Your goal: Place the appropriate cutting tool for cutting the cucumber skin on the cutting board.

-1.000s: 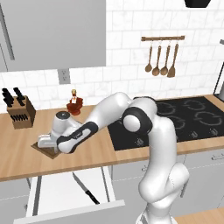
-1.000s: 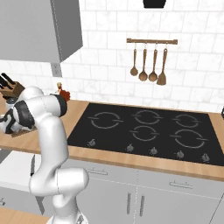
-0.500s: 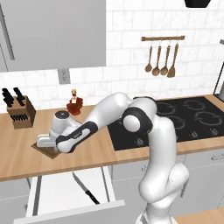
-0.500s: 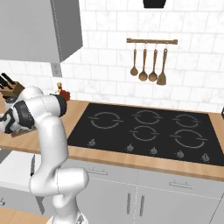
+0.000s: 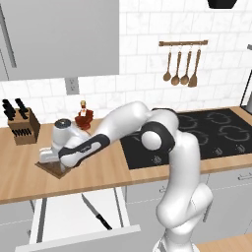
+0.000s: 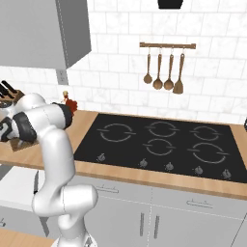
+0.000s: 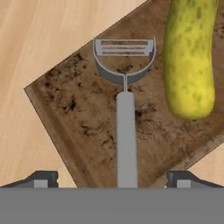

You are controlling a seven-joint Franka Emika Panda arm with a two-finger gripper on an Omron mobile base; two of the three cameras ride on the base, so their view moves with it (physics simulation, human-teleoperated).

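The gripper (image 7: 112,179) stands open, its tips wide either side of the peeler (image 7: 125,109), which lies flat on the cutting board (image 7: 78,109); the cucumber (image 7: 190,57) rests at two o'clock. Best lower straight down and close on the peeler's handle.

The peeler (image 7: 125,109) is small, grey and made of metal. It lies flat on the board (image 7: 78,113) in the middle of the hand view. Its round loop head with the slotted blade points to the top, and its slim handle runs straight down to the bottom edge. The cucumber (image 7: 190,57) is yellow-green with small dark spots. It lies on the board too, at the upper right, near the peeler but not touching it. The board is dark brown wood and sits turned at a slant.
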